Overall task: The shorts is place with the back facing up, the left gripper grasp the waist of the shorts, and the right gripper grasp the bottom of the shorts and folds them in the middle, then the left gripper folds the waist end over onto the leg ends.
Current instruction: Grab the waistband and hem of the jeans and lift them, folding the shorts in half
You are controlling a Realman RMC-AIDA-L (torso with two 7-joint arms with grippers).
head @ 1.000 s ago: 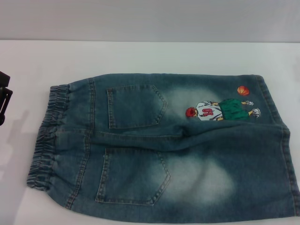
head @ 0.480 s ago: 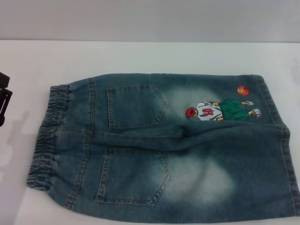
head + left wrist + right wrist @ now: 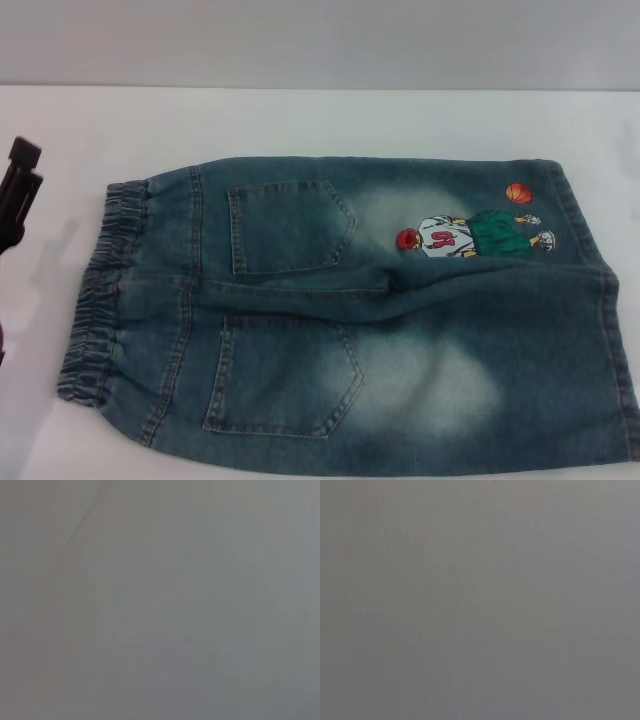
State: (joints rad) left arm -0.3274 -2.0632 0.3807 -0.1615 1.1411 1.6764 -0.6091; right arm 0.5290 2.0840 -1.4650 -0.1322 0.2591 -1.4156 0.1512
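Left gripper (image 3: 20, 185) at far left edge of head view, above table (image 3: 320, 120), well apart from waist (image 3: 100, 290). Only a dark sliver showing; cannot tell finger spread. Right gripper not in view. Both wrist views blank grey, nothing to read.

Shorts (image 3: 350, 320) flat on table, back up, two pockets showing. Waist toward robot's left, leg ends (image 3: 600, 300) toward right, running off frame edge. Basketball-player print (image 3: 470, 235) on far leg near hem. Slight ridge along centre seam; otherwise lying smooth.

Not yet grasped; lengthwise fold still to do.

Handling, judged: denim, soft but fairly heavy for cloth, will drape and sag between two holds, not slippery, not fragile. Elastic waist bunched and thick, good purchase; best pinched at one corner of band, near or far. Matching corner of hem for right side. Both layers to be caught, else top layer lifts alone.
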